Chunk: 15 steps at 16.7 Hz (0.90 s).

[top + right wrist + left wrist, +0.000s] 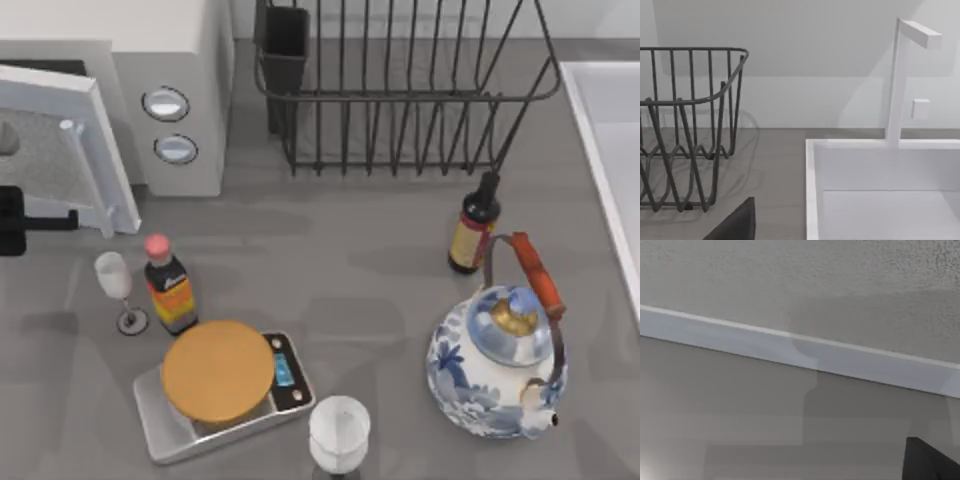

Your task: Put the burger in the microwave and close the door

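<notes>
Left pincer (12, 222) is sitting at the top view's left edge, touching the door's (55, 140) outer face; finger state: cannot tell. Door is standing part open on the microwave (170, 70). Nearby on the surface (360, 270): sauce bottle (168, 285), wine glass (118, 285), scale w/ orange disc (218, 370).

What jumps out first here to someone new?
The blue-and-white teapot with its orange-wrapped handle, at the table's right front, draws the eye first. Next is the flat orange disc on the grey kitchen scale at front left. Behind it, the microwave stands at the back left with its door swung open.
</notes>
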Each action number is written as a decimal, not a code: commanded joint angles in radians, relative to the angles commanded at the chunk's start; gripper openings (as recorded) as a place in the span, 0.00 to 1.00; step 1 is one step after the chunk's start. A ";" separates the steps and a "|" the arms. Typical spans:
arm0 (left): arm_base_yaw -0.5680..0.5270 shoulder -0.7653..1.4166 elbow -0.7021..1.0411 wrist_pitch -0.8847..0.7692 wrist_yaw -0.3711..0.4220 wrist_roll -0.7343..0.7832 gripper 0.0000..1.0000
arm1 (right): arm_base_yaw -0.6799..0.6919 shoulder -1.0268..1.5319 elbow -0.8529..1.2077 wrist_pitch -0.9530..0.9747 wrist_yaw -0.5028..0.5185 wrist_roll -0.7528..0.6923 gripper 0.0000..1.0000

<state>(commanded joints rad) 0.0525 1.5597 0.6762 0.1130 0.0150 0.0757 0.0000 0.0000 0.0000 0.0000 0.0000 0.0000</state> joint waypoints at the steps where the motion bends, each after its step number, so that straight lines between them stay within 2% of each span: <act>1: 0.000 0.000 0.000 0.000 0.000 0.000 0.00 | 0.000 0.000 0.000 0.000 0.000 0.000 1.00; 5: 0.005 0.009 0.010 -0.003 0.000 -0.001 0.00 | 0.000 0.000 0.000 0.000 0.000 0.000 1.00; 15: -0.012 0.241 0.256 -0.021 -0.007 -0.008 0.00 | 0.000 0.000 0.000 0.000 0.000 0.000 1.00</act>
<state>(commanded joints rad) 0.0406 1.8012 0.9320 0.0919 0.0076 0.0675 0.0000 0.0000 0.0000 0.0000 0.0000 0.0000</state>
